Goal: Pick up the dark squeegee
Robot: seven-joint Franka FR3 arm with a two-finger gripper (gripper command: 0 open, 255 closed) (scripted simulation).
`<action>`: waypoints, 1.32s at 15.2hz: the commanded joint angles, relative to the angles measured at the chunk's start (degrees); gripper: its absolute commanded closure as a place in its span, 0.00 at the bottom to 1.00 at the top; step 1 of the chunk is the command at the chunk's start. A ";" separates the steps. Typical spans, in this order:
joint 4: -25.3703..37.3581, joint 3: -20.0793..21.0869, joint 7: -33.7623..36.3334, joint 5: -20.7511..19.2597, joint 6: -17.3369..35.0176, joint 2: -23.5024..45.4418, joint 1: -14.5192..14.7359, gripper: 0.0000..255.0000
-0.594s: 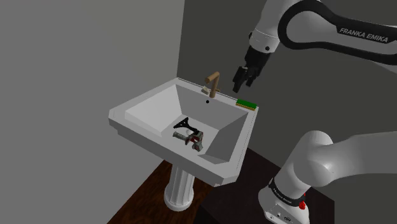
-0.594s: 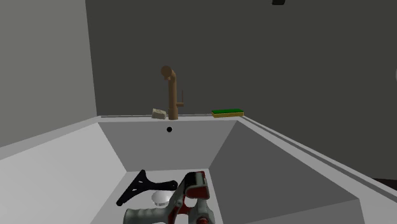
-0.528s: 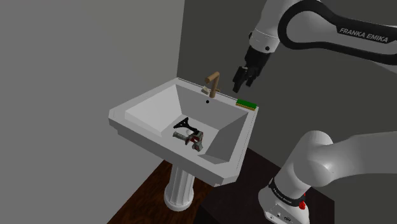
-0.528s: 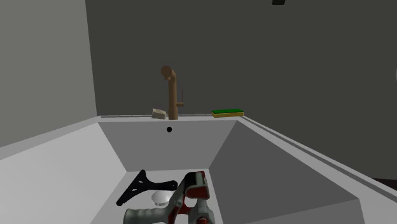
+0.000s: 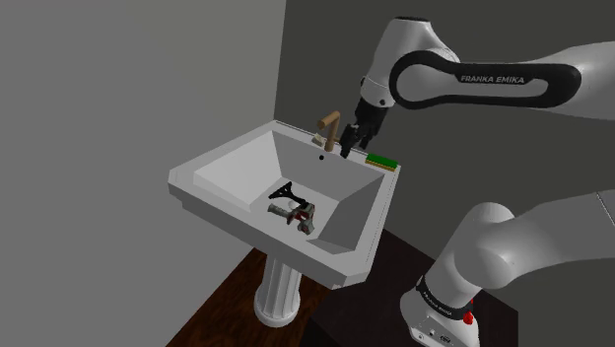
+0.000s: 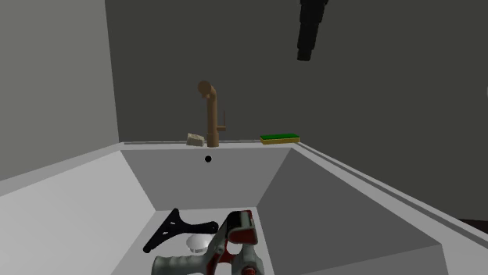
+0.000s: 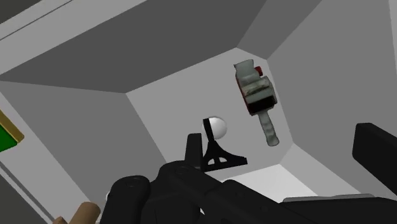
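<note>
There is one white sink [image 5: 212,173] on one fluted pedestal [image 5: 279,292]. Also counted: one dark squeegee [image 6: 174,228], one grey-and-red handled tool [image 6: 228,250], one white drain stopper [image 7: 217,127], one brown faucet [image 6: 209,113], one green-and-yellow sponge [image 6: 280,138], one small tan lump [image 6: 195,140] and one overflow hole [image 6: 208,159].
</note>
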 commanded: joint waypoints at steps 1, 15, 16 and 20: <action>-1.10 -0.68 -0.59 -0.33 4.16 2.72 -0.30 0.00; 0.66 -4.50 -4.43 -0.90 31.30 30.49 -1.81 0.00; 1.43 -4.70 -4.81 -0.72 32.89 32.78 -1.88 0.00; 5.33 -5.27 -6.58 0.45 38.51 42.02 -2.26 0.00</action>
